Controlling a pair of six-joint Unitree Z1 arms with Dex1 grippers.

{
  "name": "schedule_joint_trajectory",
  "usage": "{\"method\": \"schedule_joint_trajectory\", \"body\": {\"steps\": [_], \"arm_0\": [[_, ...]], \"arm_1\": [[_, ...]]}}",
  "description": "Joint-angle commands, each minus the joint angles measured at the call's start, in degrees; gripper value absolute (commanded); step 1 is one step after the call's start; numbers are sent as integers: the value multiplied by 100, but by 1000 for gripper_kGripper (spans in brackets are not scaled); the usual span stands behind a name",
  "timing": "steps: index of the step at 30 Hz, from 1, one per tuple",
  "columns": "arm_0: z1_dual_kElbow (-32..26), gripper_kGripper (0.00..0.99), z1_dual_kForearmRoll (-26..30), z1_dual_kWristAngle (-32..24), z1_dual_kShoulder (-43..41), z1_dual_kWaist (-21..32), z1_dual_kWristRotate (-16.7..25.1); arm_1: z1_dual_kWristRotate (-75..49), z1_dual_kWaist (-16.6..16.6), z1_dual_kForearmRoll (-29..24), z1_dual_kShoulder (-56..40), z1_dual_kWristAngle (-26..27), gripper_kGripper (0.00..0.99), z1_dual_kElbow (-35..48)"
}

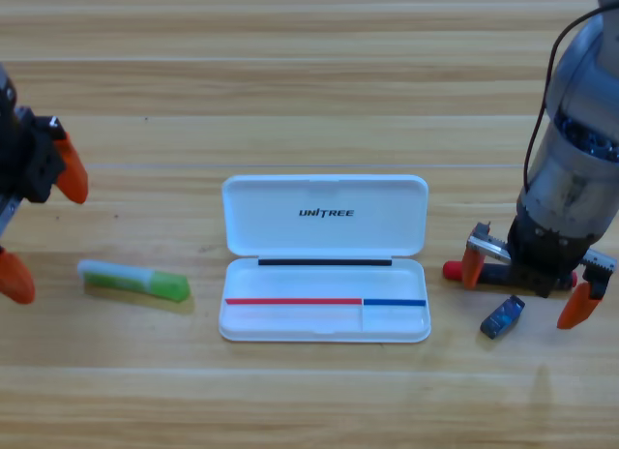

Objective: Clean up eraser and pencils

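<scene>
- From the high view, my right gripper (527, 284) is down low on the right side of the worktop (309, 62), and its orange jaws are wide apart.
- The red-and-black pencil (453, 270) lies between those jaws. I can only see parts of it, so I cannot tell if the jaws touch it.
- That pencil's long side seems to run left to right. My jaws sit one at each end, not across it, so I think I need to turn before I squeeze.
- The eraser (502, 316) lies just near of my right gripper, a bit tilted.
- The mint and green pencil (133, 280) lies far off to the left, also running left to right.
- My left gripper (44, 226) waits at the left edge with its jaws apart. It is the closer one to the green pencil.
- The white case (325, 265) sits open in the middle, and nothing is inside it yet.
</scene>
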Motion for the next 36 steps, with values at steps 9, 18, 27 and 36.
{"method": "schedule_joint_trajectory", "body": {"steps": [9,18,27,36], "arm_0": [[189,985,-300,154,657,150,275],[382,983,-572,198,789,229,293],[584,983,-854,198,851,273,293],[619,983,-968,190,938,308,302]], "arm_1": [[40,-131,-39,614,-73,862,35],[-13,-131,-259,878,-82,813,105],[-188,-139,-461,913,-29,0,237],[-426,-148,-382,676,568,0,229]]}}
